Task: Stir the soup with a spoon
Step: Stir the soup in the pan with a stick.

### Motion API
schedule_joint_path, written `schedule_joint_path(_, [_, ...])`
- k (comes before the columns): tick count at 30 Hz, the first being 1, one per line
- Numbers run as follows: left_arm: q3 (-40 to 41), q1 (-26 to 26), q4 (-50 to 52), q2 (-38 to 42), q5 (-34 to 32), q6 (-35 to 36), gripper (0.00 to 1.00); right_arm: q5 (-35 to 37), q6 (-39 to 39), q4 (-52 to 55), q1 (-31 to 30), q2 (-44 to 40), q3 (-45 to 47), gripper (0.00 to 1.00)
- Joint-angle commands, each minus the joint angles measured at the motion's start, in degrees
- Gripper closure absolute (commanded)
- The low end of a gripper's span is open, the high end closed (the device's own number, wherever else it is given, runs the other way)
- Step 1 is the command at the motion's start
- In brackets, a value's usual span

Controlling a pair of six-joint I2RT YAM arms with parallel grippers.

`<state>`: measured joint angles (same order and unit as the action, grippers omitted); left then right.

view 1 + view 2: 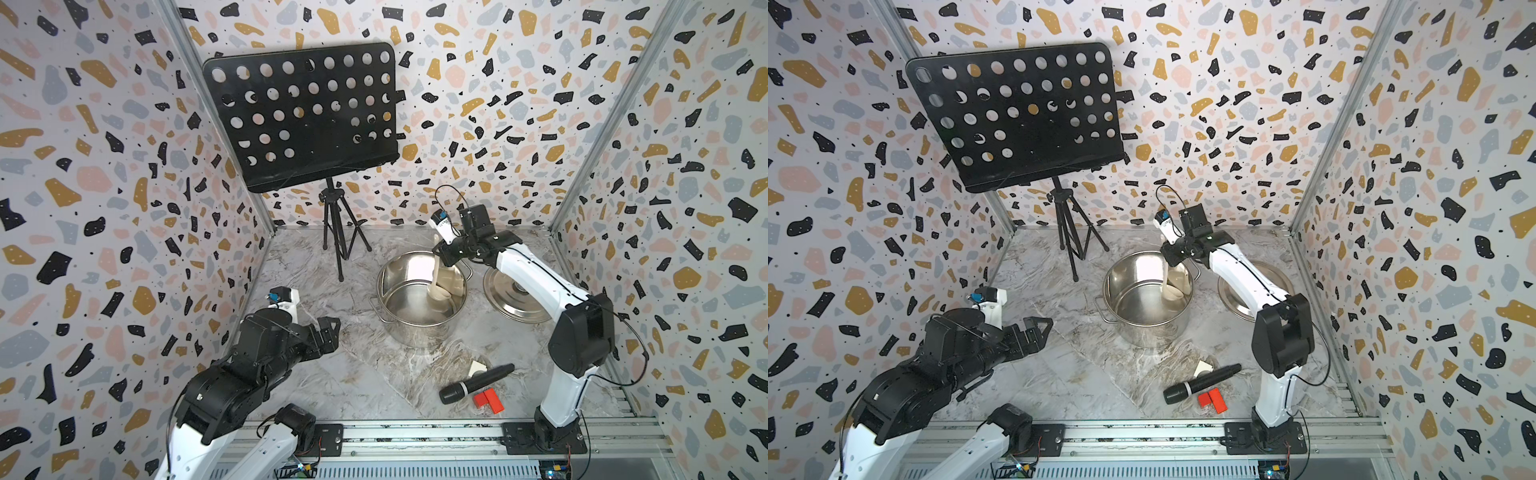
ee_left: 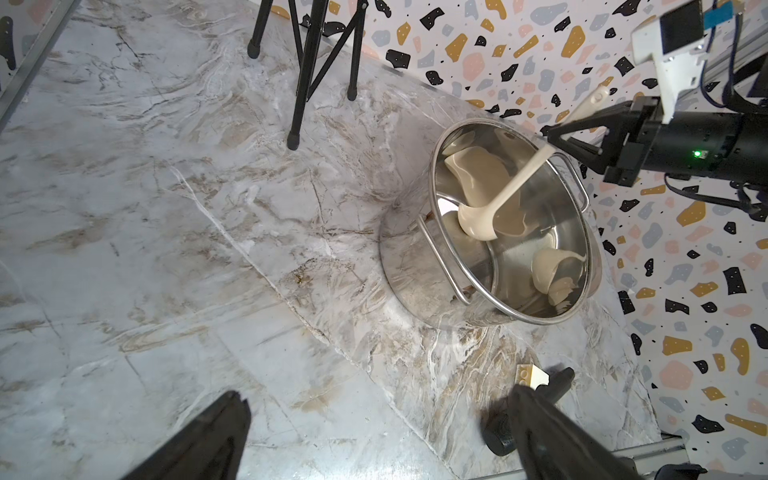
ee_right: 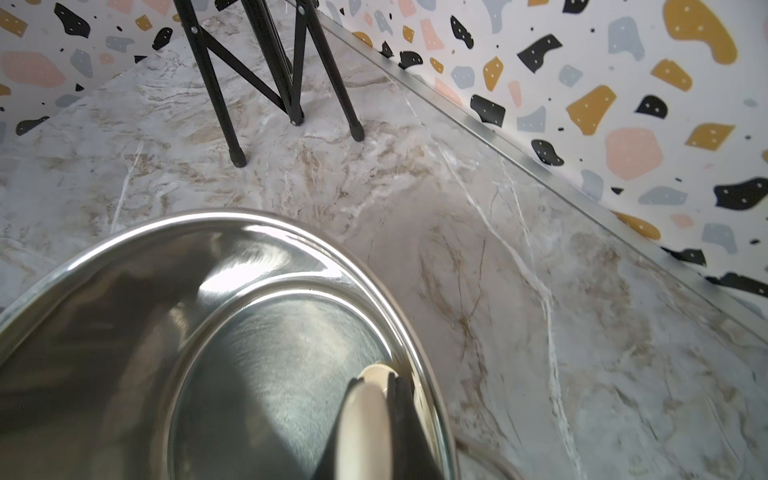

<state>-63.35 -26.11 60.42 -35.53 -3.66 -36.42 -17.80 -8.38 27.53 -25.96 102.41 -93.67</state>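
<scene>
At the left, the left fingers [image 1: 328, 331], black and triangular with open frames, are held spread wide apart above the bench [image 1: 332, 386], and nothing is gripped between them. The bench is surfaced in a grey-white marble pattern veined with tan. Behind it, at the back wall, a black music stand [image 1: 303, 112] is seen. Its flat sheet-metal desk is pierced by rows of round holes, and it is carried on a slim folding tripod [image 1: 338, 237].

Near the middle of the bench a round stainless-steel pot [image 1: 415, 336] is placed, fitted with wire loop handles. The marble veining is mirrored in its polished outer wall. The spoon [image 1: 439, 289] is stood steeply inside the pot, towards the far right of it. It is cream-white and matte, with a long slim handle and a broad oval bowl. The bowl is held low inside, and its pale colour is reflected in the shiny inner wall. Whether the bottom is touched cannot be told. The handle is clamped below its top by the right fingers [image 1: 444, 254], which are closed on it just above the rim.

Just right of the pot, a shallow domed steel lid [image 1: 515, 307] with a central knob is laid on the bench, partly hidden by the white right arm. Towards the front right, a black microphone [image 1: 478, 382] with a mesh head is laid on its side. A small cream studded brick [image 1: 476, 368] is seen just behind its shaft, and two red rectangular blocks [image 1: 488, 401] lie just in front.
</scene>
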Motion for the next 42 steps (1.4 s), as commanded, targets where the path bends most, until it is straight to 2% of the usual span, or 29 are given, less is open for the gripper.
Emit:
schedule_joint_path(1, [0.5,0.0,-1.4,0.1,0.2,-0.1,0.01,-1.7,-0.9,2.1,0.0,-7.2,4.3,1.0])
schedule_joint_path(8, [1.4,-0.1,-2.2,0.0,0.3,-0.2,0.0,-7.2,0.1,4.0,-0.6,-16.1,13.6,1.0])
schedule_joint_path(14, [1.5,-0.1,-3.6,-1.5,1.2,-0.2,0.01,-6.7,-0.9,4.2,-7.5,-18.2,14.1,1.0])
schedule_joint_path(20, [1.3,-0.1,-4.1,-2.1,1.8,-0.1,0.01,-2.9,-2.9,3.2,-15.3,-13.0,8.4,1.0])
schedule_joint_path(26, [1.1,-0.1,-3.1,-1.9,1.8,0.0,0.01,-2.7,-3.0,1.6,-18.7,-4.8,0.4,1.0])
schedule_joint_path(34, [1.4,0.0,-2.5,-1.1,1.3,-0.4,0.0,3.1,-4.0,0.7,-18.3,4.4,-9.0,1.0])
schedule_joint_path(42, [0.2,-0.1,-1.1,-0.6,0.8,0.3,0.01,5.1,0.0,0.7,-13.1,11.3,-19.2,1.0])
